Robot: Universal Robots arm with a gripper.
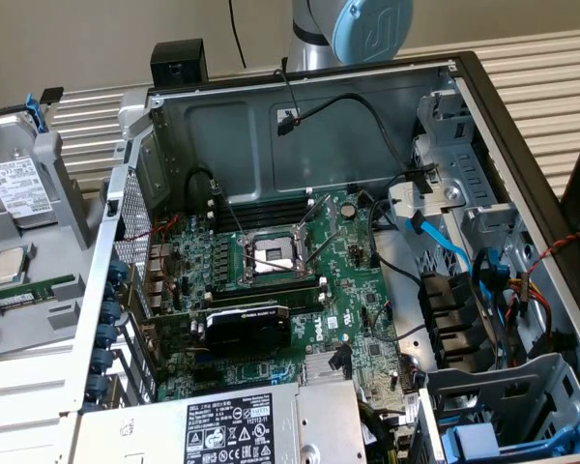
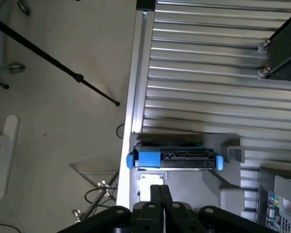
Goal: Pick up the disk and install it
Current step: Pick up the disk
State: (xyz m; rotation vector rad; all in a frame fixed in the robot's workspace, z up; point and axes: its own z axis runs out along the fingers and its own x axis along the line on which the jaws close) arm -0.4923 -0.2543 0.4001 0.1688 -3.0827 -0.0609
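Ribbed metal tabletop [image 2: 208,73]; blue-framed silver disk [image 1: 17,188] in grey holder [image 1: 68,193].

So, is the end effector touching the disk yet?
Apart. The wrist view shows bare holder between the end effector and the disk; the exterior view shows nothing on the disk.

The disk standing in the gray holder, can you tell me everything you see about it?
The disk is a flat silver metal rectangle with a white barcode label on its face. A blue plastic frame is clipped around it. It stands on edge, leaning slightly, in a gray holder at the exterior view's left, outside the computer case. In the wrist view its connector edge shows between the blue ends. The gripper is still well above it, shut, and not touching it.
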